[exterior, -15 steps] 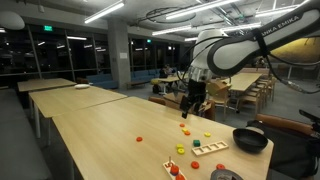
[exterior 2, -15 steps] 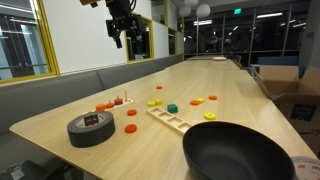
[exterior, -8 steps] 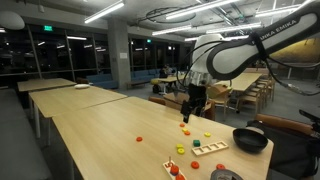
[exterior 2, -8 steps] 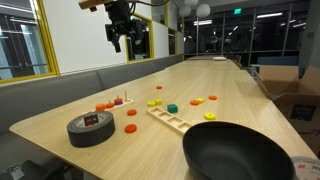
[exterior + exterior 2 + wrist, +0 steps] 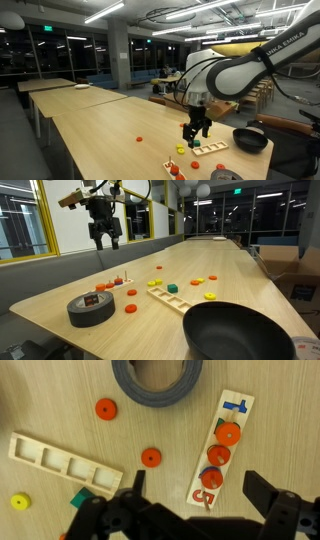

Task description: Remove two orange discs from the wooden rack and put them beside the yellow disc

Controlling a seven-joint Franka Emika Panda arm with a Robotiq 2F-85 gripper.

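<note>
In the wrist view the wooden rack (image 5: 222, 448) is a pale board with a red numeral and pegs. Three orange discs (image 5: 217, 455) sit stacked along it. Two loose orange discs (image 5: 151, 457) lie on the table to its left. A yellow disc (image 5: 20, 502) lies at the far left. My gripper (image 5: 200, 495) is open and empty, hovering above the rack's numeral end. In an exterior view the gripper (image 5: 103, 240) hangs well above the rack (image 5: 118, 281). In an exterior view the gripper (image 5: 195, 128) is over the cluster of pieces.
A roll of dark tape (image 5: 155, 380) lies beyond the rack, also seen in an exterior view (image 5: 91, 308). A slotted wooden frame (image 5: 65, 463) and a green piece (image 5: 80, 500) lie left of the rack. A black bowl (image 5: 240, 335) sits near the table edge. More yellow discs (image 5: 153, 283) lie about.
The arm has swung over and come down toward the rack and tape. The gripper stays open and empty. No object has moved.
</note>
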